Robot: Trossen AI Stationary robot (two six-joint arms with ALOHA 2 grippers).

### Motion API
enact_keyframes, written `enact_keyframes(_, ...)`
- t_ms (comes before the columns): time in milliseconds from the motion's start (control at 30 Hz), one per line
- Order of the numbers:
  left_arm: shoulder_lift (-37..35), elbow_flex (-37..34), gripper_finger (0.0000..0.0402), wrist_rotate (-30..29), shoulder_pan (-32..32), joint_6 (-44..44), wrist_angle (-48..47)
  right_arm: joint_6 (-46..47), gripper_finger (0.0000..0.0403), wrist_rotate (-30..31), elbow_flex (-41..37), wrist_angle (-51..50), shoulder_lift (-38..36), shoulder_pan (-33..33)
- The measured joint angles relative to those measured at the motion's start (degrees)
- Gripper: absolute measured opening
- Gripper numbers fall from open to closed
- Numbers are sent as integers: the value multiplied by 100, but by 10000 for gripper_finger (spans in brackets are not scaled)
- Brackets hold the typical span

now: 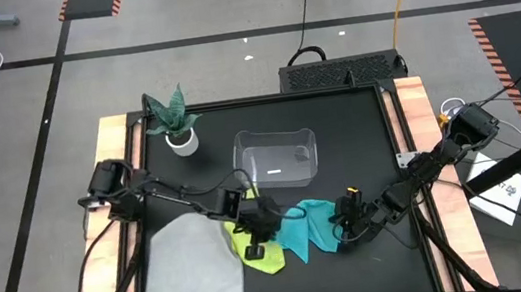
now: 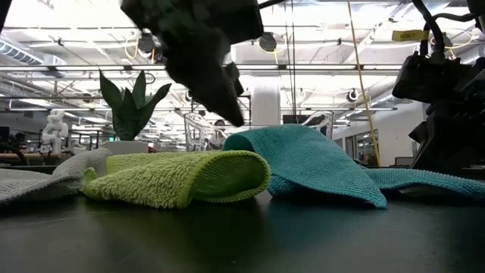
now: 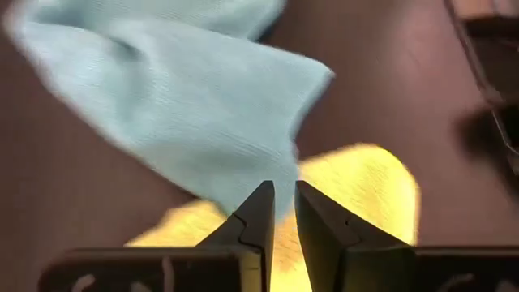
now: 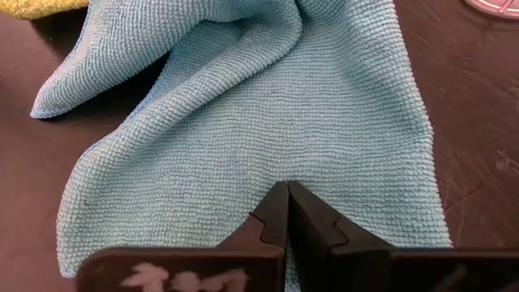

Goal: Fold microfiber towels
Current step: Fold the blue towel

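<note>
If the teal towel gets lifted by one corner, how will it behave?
The teal towel will probably hang limp: it already lies rumpled in soft folds. Its knobbly weave suggests it won't slip between fingers. Part of it lies against the yellow-green towel, so lifting might drag that along.

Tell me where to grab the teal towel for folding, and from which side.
Take the teal towel at the loose pointed corner lying flat near the yellow-green towel, pinching from above. Its middle is bunched into a raised hump, so an edge corner probably gives a cleaner single layer.
</note>
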Motion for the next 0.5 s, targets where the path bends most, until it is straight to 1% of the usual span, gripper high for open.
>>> enact_keyframes(67,0,0,73,-36,-111,117,-163,0,0,3,0,0,0,3)
enact_keyframes(133,0,0,96,-383,-266,318,-251,2,0,3,0,0,-1,3)
enact_keyframes(167,0,0,109,-664,-348,421,-282,7,0,3,0,0,1,3)
enact_keyframes(300,0,0,164,-2094,-643,577,-268,2,0,3,0,2,0,3)
enact_keyframes(367,0,0,190,-2587,-713,593,-293,2,0,3,0,2,-1,3)
enact_keyframes(400,0,0,201,-2698,-715,591,-302,2,0,3,0,2,-1,3)
enact_keyframes(500,0,0,230,-2681,-705,555,-299,4,0,3,0,2,-1,3)
